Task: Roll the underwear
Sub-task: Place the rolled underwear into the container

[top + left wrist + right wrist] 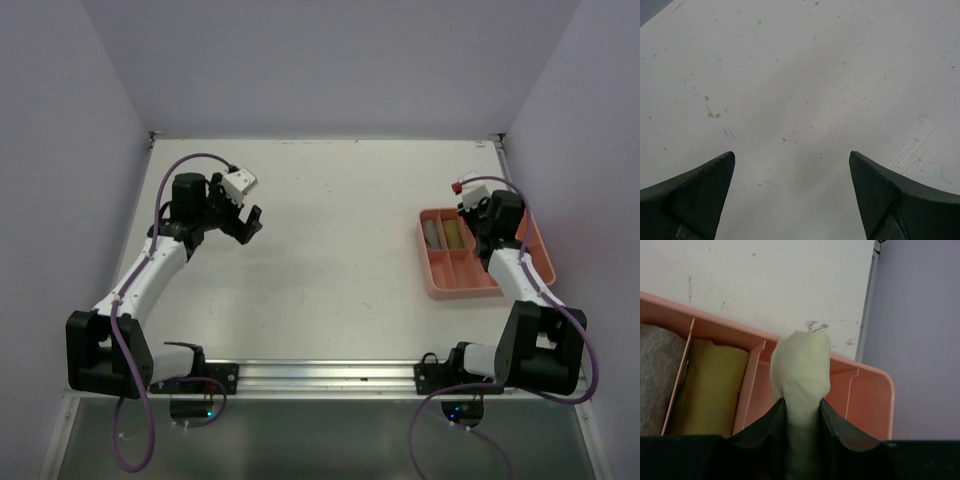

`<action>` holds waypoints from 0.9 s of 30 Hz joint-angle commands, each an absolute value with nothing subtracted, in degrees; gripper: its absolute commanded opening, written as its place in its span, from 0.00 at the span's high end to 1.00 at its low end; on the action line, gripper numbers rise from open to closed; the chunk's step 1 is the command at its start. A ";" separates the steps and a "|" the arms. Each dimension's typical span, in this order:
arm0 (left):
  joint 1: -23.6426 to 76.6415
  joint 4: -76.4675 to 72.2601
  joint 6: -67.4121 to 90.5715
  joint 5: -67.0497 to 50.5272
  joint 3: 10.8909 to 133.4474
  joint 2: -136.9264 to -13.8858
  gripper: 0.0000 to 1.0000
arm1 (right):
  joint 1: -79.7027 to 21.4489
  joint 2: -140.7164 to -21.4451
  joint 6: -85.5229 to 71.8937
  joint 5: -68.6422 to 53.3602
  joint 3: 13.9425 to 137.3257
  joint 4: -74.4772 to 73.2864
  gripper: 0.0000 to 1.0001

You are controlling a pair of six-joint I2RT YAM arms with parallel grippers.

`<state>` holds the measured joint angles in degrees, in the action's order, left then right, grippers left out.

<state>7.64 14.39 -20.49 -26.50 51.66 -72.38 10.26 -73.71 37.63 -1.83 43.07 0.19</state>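
In the right wrist view, my right gripper [801, 407] is shut on a rolled pale yellow-green underwear [801, 372], held over a compartment of the salmon-pink tray [875, 390]. A rolled grey underwear [655, 375] and an olive-tan one [712, 385] lie in the two compartments to its left. From above, the right gripper [480, 222] hangs over the tray [470, 280] at the table's right side, with the grey roll [431, 235] and the olive-tan roll [455, 233] showing. My left gripper [240, 222] stands open at the far left, and its wrist view shows the left gripper [791, 157] over bare table.
The white table [800, 75] has small stains and scuffs. A raised table edge and the lilac wall [920, 315] stand just past the tray on the right. Both arm bases sit on a rail [320, 375] at the near edge.
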 commanded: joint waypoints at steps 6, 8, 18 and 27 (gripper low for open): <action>7.91 10.99 -18.81 -25.49 52.03 -73.56 0.00 | 10.72 -75.23 44.47 1.94 34.46 17.58 1.00; 7.91 11.07 -18.81 -25.49 52.21 -73.65 0.00 | 10.90 -75.93 44.30 0.54 34.19 17.49 1.00; 7.91 11.78 -17.58 -26.28 53.44 -74.18 0.00 | 12.39 -82.35 37.54 -5.00 38.39 12.84 1.00; 7.91 13.18 -17.58 -26.19 54.40 -74.44 0.00 | 14.41 -86.39 28.40 -11.59 44.90 3.26 1.00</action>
